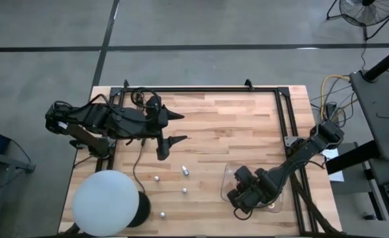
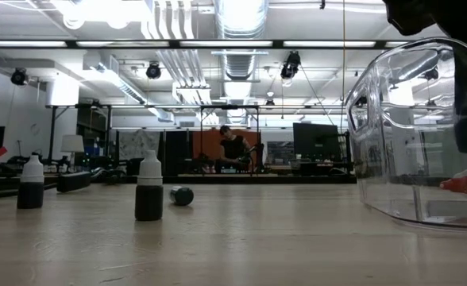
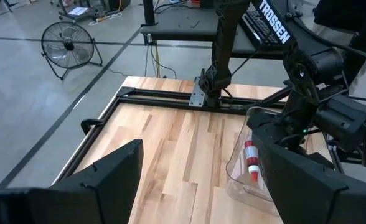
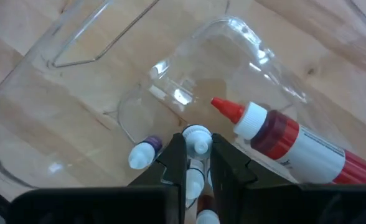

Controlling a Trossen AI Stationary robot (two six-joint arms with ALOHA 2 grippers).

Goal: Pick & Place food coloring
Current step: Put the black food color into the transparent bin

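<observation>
Right wrist view shows the right hand [image 4: 193, 163] clamped on a small white-capped food coloring bottle [image 4: 197, 142], low inside the clear tray [image 4: 27, 134], apparently to release it there. Left hand [image 1: 170, 127] waits open above the surface [image 1: 234, 125], near loose bottles [image 1: 185, 171].

floor: grey concrete [image 1: 49, 39] | fan [image 3: 66, 45] (standing) | ceiling: strip lights [image 2: 241, 44], ducts [image 2: 241, 14]

"TROSSEN" runs along the right arm [image 3: 276, 25] (white letters).
</observation>
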